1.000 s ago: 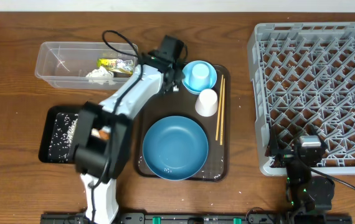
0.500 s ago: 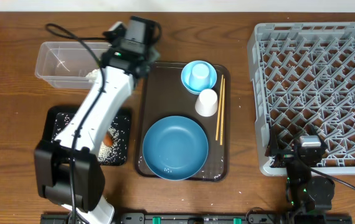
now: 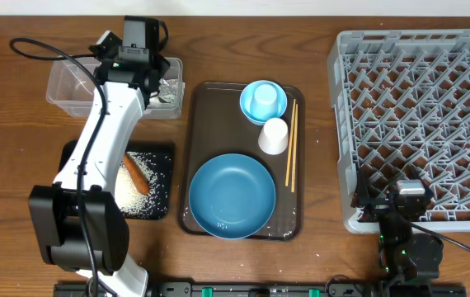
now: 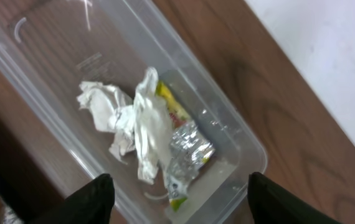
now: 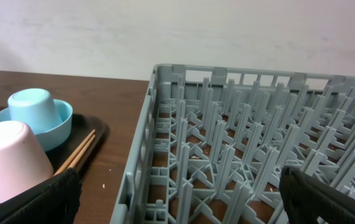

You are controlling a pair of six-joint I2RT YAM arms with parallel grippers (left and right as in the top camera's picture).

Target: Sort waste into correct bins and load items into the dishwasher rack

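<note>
in clear tub [image 4: 59,46], tissue [image 4: 127,121] and wrapper [image 4: 189,148], left claw [image 4: 180,200] released above; right claw [image 5: 177,205] released

Clear tub [image 3: 62,82] at ten o'clock holds crumpled white tissue [image 4: 112,112] and foil wrapper [image 4: 187,152]. Black tray [image 3: 169,181] at eight holds carrot [image 3: 134,172] and rice [image 3: 140,198]. Blue plate [image 3: 232,196], bowl [image 3: 279,92], upturned white cup [image 3: 274,135] and chopsticks [image 3: 291,144] sit centre; grey rack [image 3: 416,107] at three.

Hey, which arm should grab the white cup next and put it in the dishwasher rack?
Right. The right gripper is open beside the rack, and the white cup sits on the side of the serving tray nearest it. The left gripper is over the clear tub, farther away.
</note>
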